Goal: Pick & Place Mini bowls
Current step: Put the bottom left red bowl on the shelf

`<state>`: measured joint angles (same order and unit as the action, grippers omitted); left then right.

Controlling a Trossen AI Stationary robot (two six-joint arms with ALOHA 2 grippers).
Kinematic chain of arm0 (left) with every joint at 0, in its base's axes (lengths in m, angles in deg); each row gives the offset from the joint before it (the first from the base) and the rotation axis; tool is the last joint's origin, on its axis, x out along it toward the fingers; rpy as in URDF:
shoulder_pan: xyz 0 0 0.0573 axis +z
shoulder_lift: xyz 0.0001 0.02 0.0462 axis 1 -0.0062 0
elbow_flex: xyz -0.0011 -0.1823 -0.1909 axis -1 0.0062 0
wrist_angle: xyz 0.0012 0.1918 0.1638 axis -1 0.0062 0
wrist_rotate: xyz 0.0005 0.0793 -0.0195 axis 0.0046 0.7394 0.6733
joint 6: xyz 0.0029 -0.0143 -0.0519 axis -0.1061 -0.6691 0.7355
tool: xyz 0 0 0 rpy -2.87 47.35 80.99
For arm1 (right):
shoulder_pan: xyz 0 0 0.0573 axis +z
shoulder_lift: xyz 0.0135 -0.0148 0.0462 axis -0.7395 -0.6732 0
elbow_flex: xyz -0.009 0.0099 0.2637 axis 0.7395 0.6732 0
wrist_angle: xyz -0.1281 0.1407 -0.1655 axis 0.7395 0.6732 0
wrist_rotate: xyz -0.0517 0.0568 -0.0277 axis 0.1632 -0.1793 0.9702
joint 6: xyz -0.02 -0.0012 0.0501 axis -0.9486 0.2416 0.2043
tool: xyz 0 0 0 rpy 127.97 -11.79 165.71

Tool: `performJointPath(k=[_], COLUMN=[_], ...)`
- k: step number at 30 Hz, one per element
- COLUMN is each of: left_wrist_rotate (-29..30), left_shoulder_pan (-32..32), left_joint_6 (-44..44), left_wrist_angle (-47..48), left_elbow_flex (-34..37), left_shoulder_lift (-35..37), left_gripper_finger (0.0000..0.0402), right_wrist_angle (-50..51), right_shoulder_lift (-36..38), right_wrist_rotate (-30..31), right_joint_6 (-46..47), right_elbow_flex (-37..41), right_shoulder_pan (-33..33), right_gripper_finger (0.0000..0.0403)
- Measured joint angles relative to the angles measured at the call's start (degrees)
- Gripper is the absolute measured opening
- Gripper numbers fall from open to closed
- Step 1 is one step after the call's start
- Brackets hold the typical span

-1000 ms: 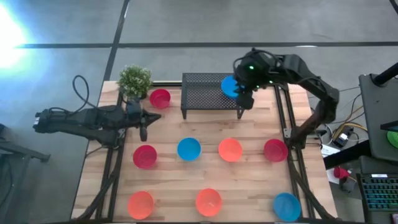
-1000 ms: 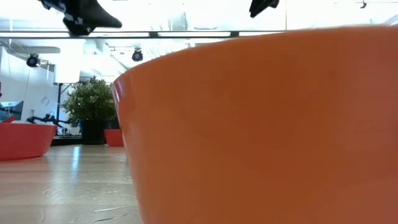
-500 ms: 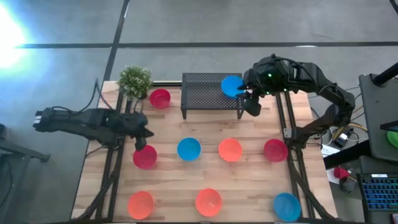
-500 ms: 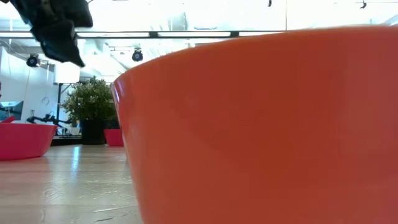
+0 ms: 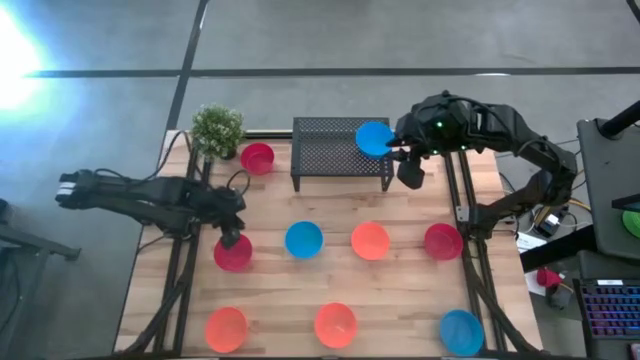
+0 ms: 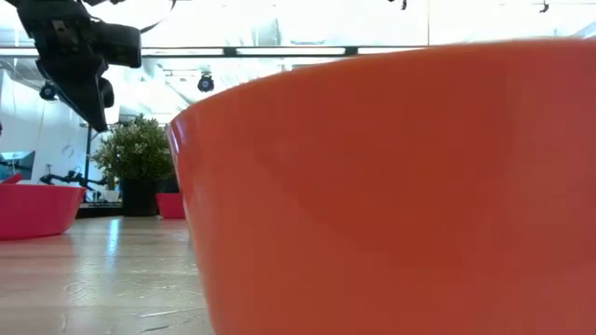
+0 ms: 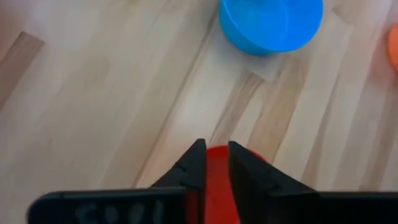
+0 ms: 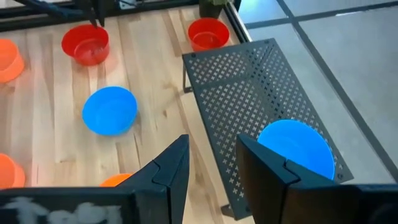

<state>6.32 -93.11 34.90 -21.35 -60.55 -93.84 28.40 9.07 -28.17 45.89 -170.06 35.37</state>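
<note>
The worktop (image 5: 400, 290) is pale wooden planking with black rails down both sides, standing on a grey tiled floor. In the high view a black mesh rack (image 5: 335, 148) sits at upper centre with a blue bowl (image 5: 373, 138) lying on its right end, and a potted plant (image 5: 217, 130) stands at the upper left corner with a red bowl (image 5: 257, 157) beside it.

The remaining mini bowls form two rows: red (image 5: 232, 253), blue (image 5: 304, 239), orange (image 5: 369, 240) and red (image 5: 442, 241) across the middle; orange (image 5: 226, 328), orange (image 5: 335, 324) and blue (image 5: 460, 331) along the lower edge.

The left gripper (image 5: 230, 238) hangs just over the middle row's left red bowl, its fingers a narrow gap apart, holding nothing. The right gripper (image 5: 410, 172) hovers right of the rack, moderately spread and empty.

The low view is mostly filled by an orange bowl, with ceiling lights in the bright room behind.
</note>
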Motion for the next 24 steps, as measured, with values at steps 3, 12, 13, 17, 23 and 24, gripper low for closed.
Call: performJointPath(k=[3,12,13,17,23,24], left_wrist_rotate=[0.0,0.0,0.0,-1.5,-2.1,-2.1], left_shoulder_pan=[0.0,0.0,0.0,0.0,0.0,0.0], left_joint_6=[-0.2,-3.0,-3.4,-5.4,-6.3,-6.3], left_wrist_angle=[0.1,4.0,4.1,4.2,4.2,4.2], left_elbow_flex=[0.0,0.1,0.1,0.1,0.2,0.2], left_shoulder_lift=[-1.5,-8.5,-9.2,-12.1,-16.5,-17.2], left_gripper_finger=[0.0087,0.0117,0.0117,0.0117,0.0117,0.0117], right_wrist_angle=[-0.2,-0.2,-0.2,-0.2,-0.2,-0.2], right_shoulder_lift=[0.3,0.8,0.8,0.7,0.7,0.7], right_wrist_rotate=[-0.1,-0.1,-0.1,-0.1,-0.1,-0.1], right_joint_6=[-0.2,-0.1,-0.1,-0.2,-0.2,-0.2], right_elbow_flex=[-0.3,-0.2,-0.2,-0.1,-0.1,-0.1], right_shoulder_pan=[0.0,0.1,0.1,0.1,0.1,0.1], right_gripper_finger=[0.0127,0.0122,0.0123,0.0127,0.0126,0.0124])
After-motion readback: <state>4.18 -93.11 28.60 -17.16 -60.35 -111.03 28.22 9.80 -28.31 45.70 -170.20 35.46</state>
